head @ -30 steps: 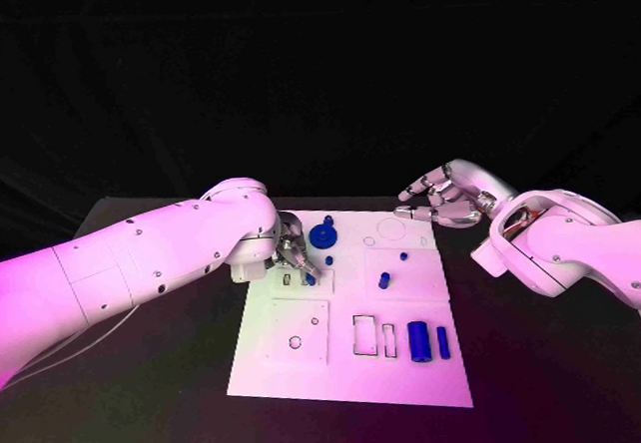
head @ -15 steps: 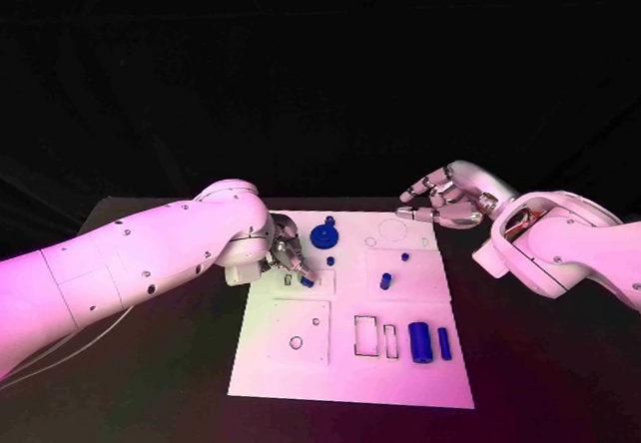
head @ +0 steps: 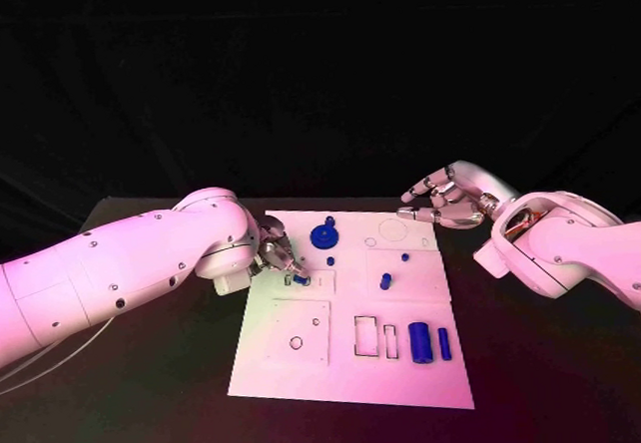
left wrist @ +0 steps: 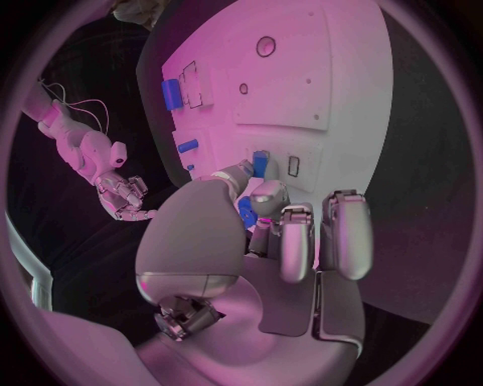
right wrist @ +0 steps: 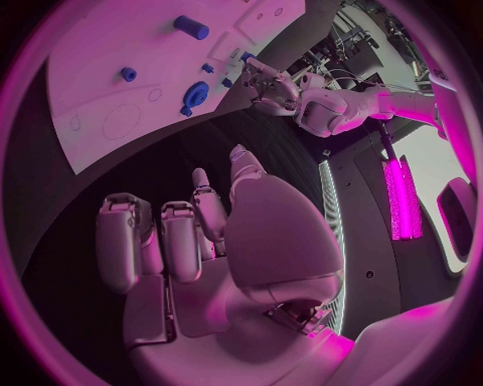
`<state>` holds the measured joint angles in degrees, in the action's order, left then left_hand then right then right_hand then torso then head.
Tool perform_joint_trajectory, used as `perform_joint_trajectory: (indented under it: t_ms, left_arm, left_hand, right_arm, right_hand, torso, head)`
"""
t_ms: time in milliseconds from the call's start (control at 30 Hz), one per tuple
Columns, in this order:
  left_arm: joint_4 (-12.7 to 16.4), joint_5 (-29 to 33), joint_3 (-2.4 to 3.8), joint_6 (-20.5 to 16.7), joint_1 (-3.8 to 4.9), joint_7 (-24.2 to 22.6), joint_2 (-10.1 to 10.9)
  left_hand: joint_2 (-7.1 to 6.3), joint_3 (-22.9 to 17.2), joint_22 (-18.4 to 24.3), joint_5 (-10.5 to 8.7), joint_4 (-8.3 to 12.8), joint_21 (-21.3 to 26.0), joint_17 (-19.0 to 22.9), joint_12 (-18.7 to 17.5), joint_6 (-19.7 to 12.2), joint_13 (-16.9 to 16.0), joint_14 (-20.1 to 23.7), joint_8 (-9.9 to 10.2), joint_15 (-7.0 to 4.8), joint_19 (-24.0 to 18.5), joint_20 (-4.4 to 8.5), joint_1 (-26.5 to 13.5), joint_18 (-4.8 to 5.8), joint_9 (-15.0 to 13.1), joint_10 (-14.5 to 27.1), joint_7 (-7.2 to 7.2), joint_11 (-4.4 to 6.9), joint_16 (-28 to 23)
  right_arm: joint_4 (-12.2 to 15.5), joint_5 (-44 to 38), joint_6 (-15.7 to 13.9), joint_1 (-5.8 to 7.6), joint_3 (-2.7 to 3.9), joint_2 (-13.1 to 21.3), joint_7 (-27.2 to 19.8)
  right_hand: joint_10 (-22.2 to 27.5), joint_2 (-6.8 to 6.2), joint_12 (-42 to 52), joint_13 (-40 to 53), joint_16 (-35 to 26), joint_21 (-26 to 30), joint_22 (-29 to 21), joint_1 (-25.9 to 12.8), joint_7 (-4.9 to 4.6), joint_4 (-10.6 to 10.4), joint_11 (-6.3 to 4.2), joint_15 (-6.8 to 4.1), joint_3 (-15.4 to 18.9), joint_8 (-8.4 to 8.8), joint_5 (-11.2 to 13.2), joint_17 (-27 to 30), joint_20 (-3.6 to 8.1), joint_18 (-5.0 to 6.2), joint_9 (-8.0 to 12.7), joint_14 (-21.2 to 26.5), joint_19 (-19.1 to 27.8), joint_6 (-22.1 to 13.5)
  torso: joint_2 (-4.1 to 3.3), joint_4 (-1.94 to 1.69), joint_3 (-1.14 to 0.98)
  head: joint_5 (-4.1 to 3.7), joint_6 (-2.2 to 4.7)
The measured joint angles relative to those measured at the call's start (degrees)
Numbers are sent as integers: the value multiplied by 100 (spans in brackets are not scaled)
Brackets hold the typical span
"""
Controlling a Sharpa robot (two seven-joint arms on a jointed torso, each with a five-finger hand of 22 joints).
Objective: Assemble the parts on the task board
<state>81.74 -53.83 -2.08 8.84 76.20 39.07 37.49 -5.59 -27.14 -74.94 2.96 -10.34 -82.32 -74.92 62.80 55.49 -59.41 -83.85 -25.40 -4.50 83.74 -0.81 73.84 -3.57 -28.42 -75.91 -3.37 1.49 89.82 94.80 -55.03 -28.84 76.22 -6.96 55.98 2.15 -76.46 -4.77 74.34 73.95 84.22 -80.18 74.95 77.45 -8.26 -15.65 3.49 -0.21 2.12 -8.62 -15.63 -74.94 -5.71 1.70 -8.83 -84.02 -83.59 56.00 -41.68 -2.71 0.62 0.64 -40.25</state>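
Note:
The white task board (head: 350, 370) lies in the middle of the black table. My left hand (head: 280, 256) is low over the board's far left part and pinches a small blue part (left wrist: 245, 212) between thumb and fingers, next to another small blue piece (left wrist: 260, 163) standing in the board. A blue gear (head: 323, 236) sits just beyond that hand. My right hand (head: 443, 201) hovers at the board's far right corner, fingers apart and loosely curled, holding nothing. The right wrist view shows my right hand (right wrist: 216, 229) above dark table, with the gear (right wrist: 196, 94) and the left hand (right wrist: 268, 80) across the board.
Small blue pegs (head: 385, 279) stand near the board's middle. A thick blue cylinder (head: 418, 341) and a thin one (head: 443, 342) lie by rectangular slots (head: 367, 335) at the near right. A square plate with round holes (head: 299, 331) is at the near left.
My left arm has swung a little outward and the hand has shifted slightly left, still low over the same spot on the board. The right hand has not moved.

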Motion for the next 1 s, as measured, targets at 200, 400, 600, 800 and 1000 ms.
perform_joint_trajectory:
  t_ms: [200, 400, 600, 800, 1000]
  left_arm:
    - [171, -81, -1, -291, -97, -48, 112]
    - [156, -233, -1, -431, -187, -83, 76]
    - [81, -336, 3, -489, -236, -104, 17]
    - [50, -389, 10, -516, -249, -122, -10]
    - [47, -397, 12, -518, -252, -126, -12]
  left_hand:
    - [-39, -55, 1, -3, 22, 0, 0, 23, 0, -14, 0, -29, 0, 0, 0, -39, 0, -8, -19, 0, 18, 0]
    - [-54, -75, 1, -4, 25, 0, 0, 23, 1, -18, 0, -29, 0, 0, 0, -54, -1, -53, -19, 0, 18, 0]
    - [-91, -167, 1, -5, 87, 0, 1, 23, 1, -17, 0, -29, 0, 0, 0, -136, 0, -317, -19, 0, 17, 0]
    - [-107, -205, 2, -20, 95, 0, 1, 23, 2, -26, 0, -28, 0, 0, 0, -151, 0, -371, -38, 0, -2, 0]
    - [-138, -275, 2, -32, 165, 0, 1, 23, 2, -35, -21, -53, -21, 0, 0, -182, 0, -369, -38, 0, -3, 0]
  right_arm:
    - [-3, 2, 0, -3, -1, 9, -1]
    - [-4, 3, 2, -8, -2, 9, -1]
    - [-7, 3, 4, -15, -2, 8, 0]
    - [-12, 4, 5, -19, -3, 4, 0]
    - [-17, 5, 5, -20, -3, 1, 1]
  right_hand:
    - [0, 1, 0, 0, 0, 0, -1, -1, 0, 0, 0, 0, 0, 0, 0, 0, 0, 0, -2, 0, 0, 0]
    - [0, 24, 0, -1, 0, 0, -1, -24, 0, 0, 0, 0, 0, 0, 0, 1, 0, -1, -5, 0, 0, 0]
    - [0, 24, 0, -1, 0, 0, -1, -24, 0, 0, 0, 0, 0, 0, 0, 1, 0, 0, -5, 0, 0, 0]
    - [0, 24, 0, -1, 0, 0, -2, -24, 0, 0, 0, 0, 0, 0, 0, 1, 0, 0, -4, 0, 0, 0]
    - [0, 24, 0, -2, 0, 0, -2, -24, 0, 0, 0, 0, 0, 0, 0, 2, 0, 0, -4, 0, 0, 0]
  torso:
    - [1, -4, 3]
    - [1, 3, 3]
    - [0, 15, 5]
    - [-3, 17, 4]
    - [-4, 16, 0]
  head:
    - [-1, -16]
    - [29, -20]
    - [29, -20]
    - [25, -19]
    - [25, -31]
